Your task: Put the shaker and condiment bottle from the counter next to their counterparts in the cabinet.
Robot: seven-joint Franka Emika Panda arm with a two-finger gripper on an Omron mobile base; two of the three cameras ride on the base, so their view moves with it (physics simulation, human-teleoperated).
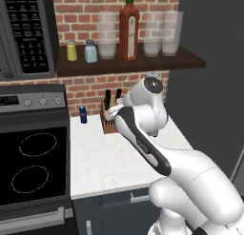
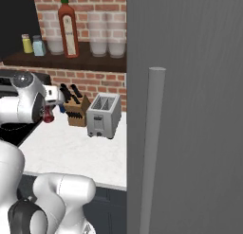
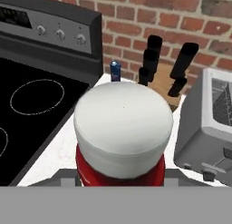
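Here the fingers close partway on the condiment bottle [image 3: 121, 137], carried white cap up above the worktop [image 1: 109, 158] beside the stove [image 1: 31, 158]; the shaker [image 1: 90, 52] stands on the cabinet [image 1: 128, 63] shelf beside its yellow counterpart [image 1: 71, 51], presumably already delivered.

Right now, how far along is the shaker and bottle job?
Done: the shaker stands on the cabinet shelf, beside the yellow shaker.
In hand: the condiment bottle sits right under the hand camera, white cap up, apparently held in the claw; its red body shows above the counter.
Left: carry it up and set it next to the tall red-brown bottle.
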